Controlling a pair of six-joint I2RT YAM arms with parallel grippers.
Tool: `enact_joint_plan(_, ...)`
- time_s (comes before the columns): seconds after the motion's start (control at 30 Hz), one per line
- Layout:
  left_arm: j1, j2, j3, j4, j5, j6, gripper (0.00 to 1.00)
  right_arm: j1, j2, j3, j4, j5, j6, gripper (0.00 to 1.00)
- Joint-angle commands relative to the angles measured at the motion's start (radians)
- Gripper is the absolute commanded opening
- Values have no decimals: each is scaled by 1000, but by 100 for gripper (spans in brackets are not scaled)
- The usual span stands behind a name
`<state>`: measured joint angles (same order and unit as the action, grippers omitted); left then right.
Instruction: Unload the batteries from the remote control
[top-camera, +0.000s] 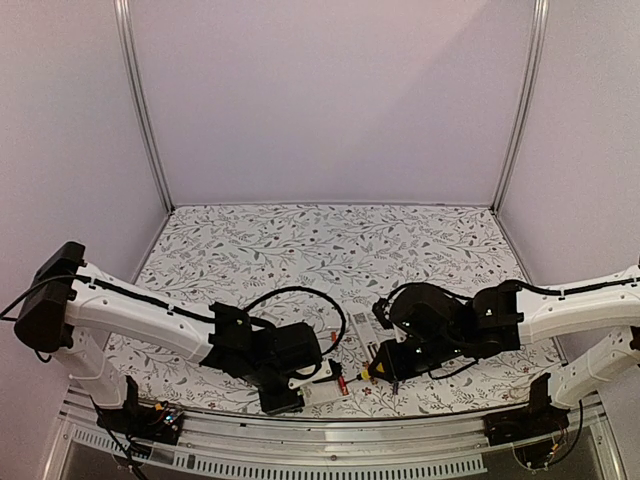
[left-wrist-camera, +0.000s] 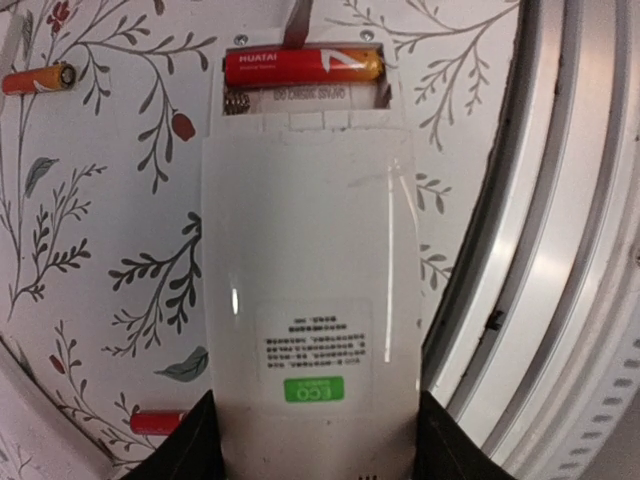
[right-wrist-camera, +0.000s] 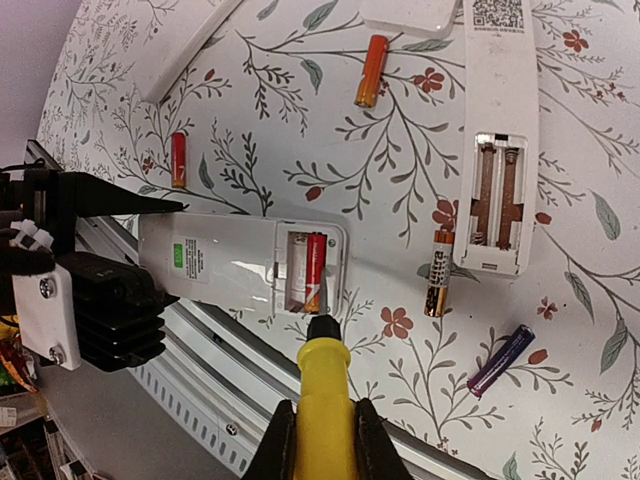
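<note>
Floral-patterned table (top-camera: 300, 235), on it open-backed white remotes (right-wrist-camera: 500, 110) and four loose batteries (right-wrist-camera: 371, 70), red, orange, gold-black, purple.

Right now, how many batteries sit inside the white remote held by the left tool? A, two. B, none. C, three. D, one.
D: a single red battery lies in the open compartment of the remote, and the slot beside it shows only a bare spring.

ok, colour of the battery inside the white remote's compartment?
Red battery, orange-gold end; clearest in left wrist view.
</note>
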<state>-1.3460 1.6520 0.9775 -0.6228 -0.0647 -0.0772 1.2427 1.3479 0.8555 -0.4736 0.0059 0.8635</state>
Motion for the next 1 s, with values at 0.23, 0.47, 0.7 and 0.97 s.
enact_joint_plan(0.23, -17, 12, 13, -26, -5, 23, 27, -12, 67, -3, -17, -64, -8, 0)
enact_joint_plan(0.47, -18, 11, 14, -25, -7, 30, 27, -82, 28, -104, 147, -177, -7, 0)
enact_joint_plan(0.7, -18, 9, 17, -23, -21, 29, 27, -177, -114, -357, 511, -353, 65, 0)
enact_joint_plan(0.97, -18, 14, 43, -48, -94, 54, 27, -205, -233, -477, 789, -409, 164, 0)
